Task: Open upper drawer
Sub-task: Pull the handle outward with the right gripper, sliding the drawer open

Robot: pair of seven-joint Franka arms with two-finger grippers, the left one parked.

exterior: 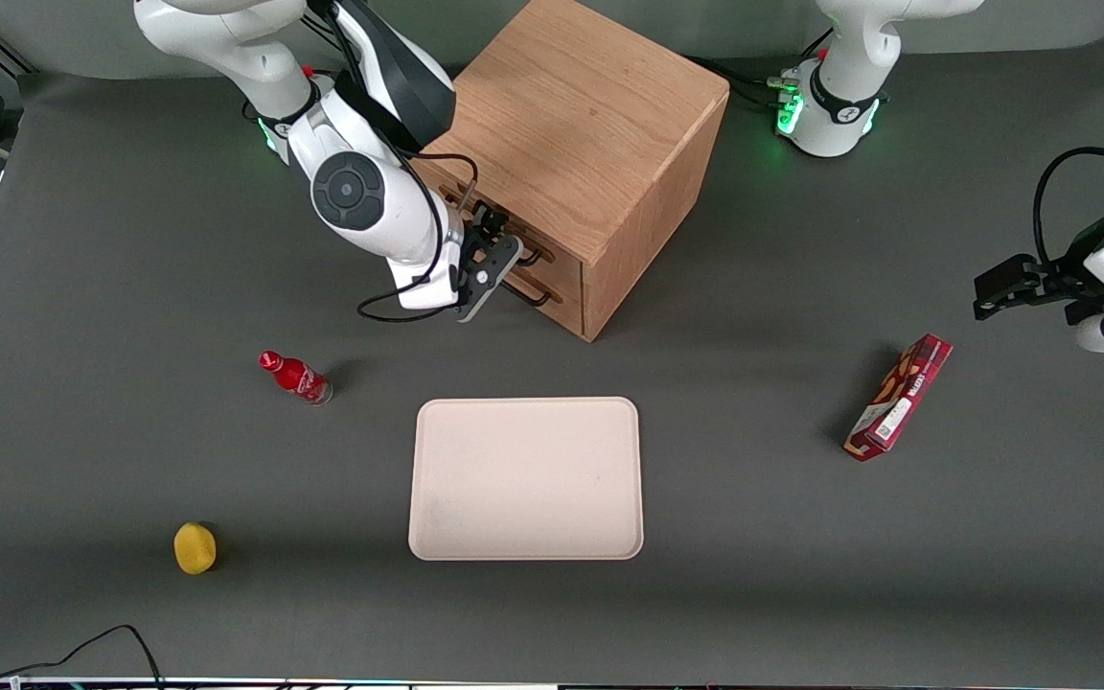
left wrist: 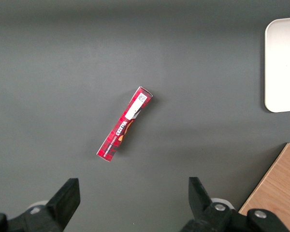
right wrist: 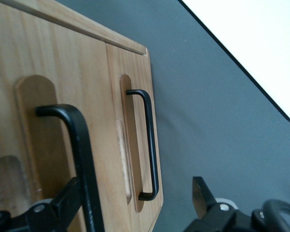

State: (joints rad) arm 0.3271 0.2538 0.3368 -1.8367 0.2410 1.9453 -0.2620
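Light oak upper drawer (right wrist: 48,145) with thin black wire handle (right wrist: 79,159) not yet pulled from the wooden cube cabinet (exterior: 581,125) — black two-finger gripper (right wrist: 135,205) spread wide astride that handle, unclamped — closing and pulling left.

Front view: high, looking steeply down, far enough to take in almost the whole table (exterior: 130,240), with the cabinet (exterior: 581,125) at the edge farthest from the camera. Right wrist view: very near the cabinet's front, facing it at a slant, gripper (right wrist: 135,203) and upper drawer (right wrist: 43,145) handle filling the frame; jaws look spread, probably around the bar. Left wrist view: looks straight down from mid height on the snack box (left wrist: 124,124). All three views share the tray (exterior: 525,477); front and left wrist share the box.
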